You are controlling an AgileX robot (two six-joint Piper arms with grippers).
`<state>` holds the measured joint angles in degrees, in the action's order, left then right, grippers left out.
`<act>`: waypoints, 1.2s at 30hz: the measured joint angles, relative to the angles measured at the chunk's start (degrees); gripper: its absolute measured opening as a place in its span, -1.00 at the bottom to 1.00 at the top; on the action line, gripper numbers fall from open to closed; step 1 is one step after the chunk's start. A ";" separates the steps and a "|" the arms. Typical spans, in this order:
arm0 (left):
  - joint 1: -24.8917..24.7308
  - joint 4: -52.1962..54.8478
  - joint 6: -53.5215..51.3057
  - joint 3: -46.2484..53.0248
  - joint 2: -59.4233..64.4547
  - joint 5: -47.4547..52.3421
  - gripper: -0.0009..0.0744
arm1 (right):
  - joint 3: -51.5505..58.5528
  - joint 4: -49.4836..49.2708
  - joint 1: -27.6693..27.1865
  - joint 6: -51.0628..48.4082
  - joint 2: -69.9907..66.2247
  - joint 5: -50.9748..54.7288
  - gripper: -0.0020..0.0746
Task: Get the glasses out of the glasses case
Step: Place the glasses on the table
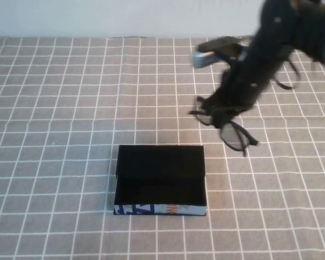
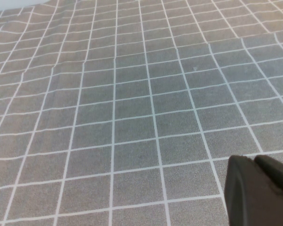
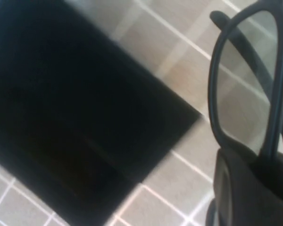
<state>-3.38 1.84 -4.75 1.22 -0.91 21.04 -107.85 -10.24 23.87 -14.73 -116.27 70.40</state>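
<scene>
A: Gripping is seen at the right gripper (image 1: 223,112): it is clamped on the glasses (image 1: 232,133), which are held in the air just right of and behind the glasses case (image 1: 160,180), clear of it.

B: Case open on the checked cloth (image 1: 54,108), nothing seen inside. Left gripper (image 2: 259,193)?

A: Parked low over bare cloth, seen only in its wrist view; fingers look pressed together, nothing held.

B: Advice: the frame should be kept level, carried clear of the case wall, lowered onto cloth before the clamp is released.
</scene>
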 joint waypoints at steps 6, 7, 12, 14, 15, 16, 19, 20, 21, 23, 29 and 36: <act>0.00 0.00 0.00 0.00 0.00 0.00 -0.99 | 11.21 -1.59 -4.52 6.03 3.33 -4.05 -0.81; 0.00 0.00 0.00 0.00 0.00 0.00 -0.99 | 13.67 -1.76 -4.63 6.89 4.18 -5.89 -0.81; 0.00 0.00 0.00 0.00 0.00 0.00 -0.99 | 24.93 -2.13 -5.15 13.08 8.21 -15.31 -0.81; 0.00 0.00 0.00 0.00 0.00 0.00 -0.99 | 29.15 -2.24 -5.27 16.87 9.20 -18.67 -0.81; 0.00 0.00 0.00 0.00 0.00 0.00 -0.99 | 30.93 -2.49 -5.27 18.29 9.44 -19.82 -0.81; 0.00 0.00 0.00 0.00 0.00 0.00 -0.99 | 32.52 -2.89 -5.27 19.80 9.44 -21.09 -0.81; 0.00 0.00 0.00 0.00 0.00 0.00 -0.99 | 35.97 -4.26 -5.27 21.95 9.44 -24.46 -0.82; 0.00 0.00 0.00 0.00 0.00 0.00 -0.99 | 36.68 -4.82 -5.27 22.19 9.44 -25.42 -0.82; 0.00 0.00 0.00 0.00 0.00 0.00 -0.99 | 37.02 -5.24 -5.27 22.42 9.31 -26.43 -0.82; 0.00 0.00 0.00 0.00 0.00 0.00 -0.99 | 37.38 -5.71 -5.27 22.67 8.81 -27.97 -0.82; 0.00 0.00 0.00 0.00 0.00 0.00 -0.99 | 37.41 -5.83 -5.27 22.89 8.18 -28.69 -0.73; 0.00 0.00 0.00 0.00 0.00 0.00 -0.99 | 37.51 -2.64 -5.27 23.02 8.05 -26.72 -0.25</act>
<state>-3.38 1.84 -4.75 1.22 -0.91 21.04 -70.35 -12.88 18.60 8.29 -108.21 43.67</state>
